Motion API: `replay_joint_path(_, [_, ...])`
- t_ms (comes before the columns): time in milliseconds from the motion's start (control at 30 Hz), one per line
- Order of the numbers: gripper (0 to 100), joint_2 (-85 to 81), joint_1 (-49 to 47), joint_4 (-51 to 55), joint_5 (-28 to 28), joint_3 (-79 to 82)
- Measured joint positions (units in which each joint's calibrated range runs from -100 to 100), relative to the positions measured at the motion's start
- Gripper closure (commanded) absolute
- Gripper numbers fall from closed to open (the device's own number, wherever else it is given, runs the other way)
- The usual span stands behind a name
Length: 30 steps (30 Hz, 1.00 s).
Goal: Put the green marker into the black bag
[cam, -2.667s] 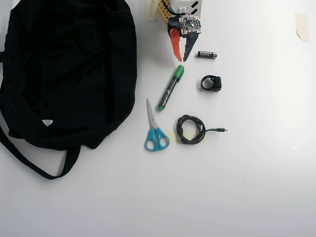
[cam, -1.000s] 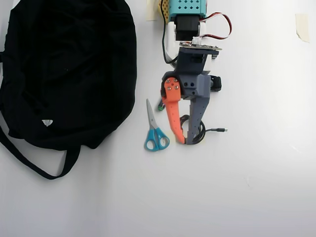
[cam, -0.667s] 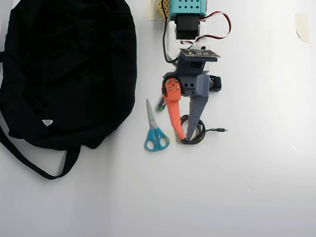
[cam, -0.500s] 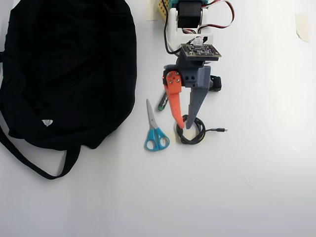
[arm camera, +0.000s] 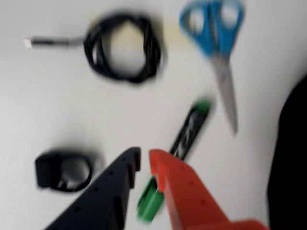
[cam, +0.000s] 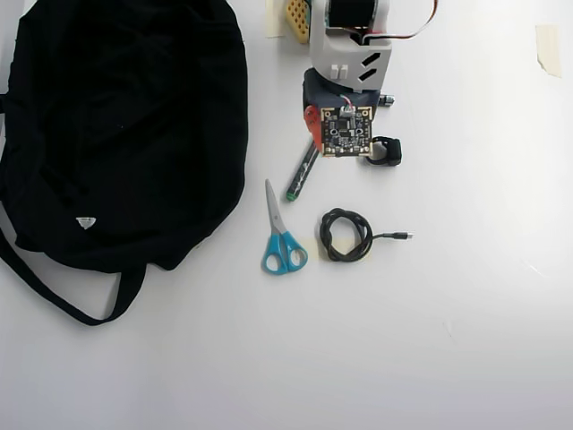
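Lining up over the green marker (arm camera: 184,143) is the job right now, and you're nearly there. In the wrist view the gripper (arm camera: 145,158) hangs just above the cap end, jaws only a sliver apart and holding nothing. The marker lies on the table (cam: 466,313), right of the black bag (cam: 116,125) in the overhead view, near the scissors (cam: 281,235). I'd open wider, straddle the barrel squarely, then drop. Watch the clip (arm camera: 63,170) beside it.

gripper (arm camera: 145,158) pointing down at a tilt, fingertips nearly closed
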Motion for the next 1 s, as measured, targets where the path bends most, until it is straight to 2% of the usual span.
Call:
replay_joint_path(167, [98,0.0,0.1,3.0,-1.4,0.0])
replay_joint_path(1000, [98,0.0,0.1,6.8,-1.5,0.0])
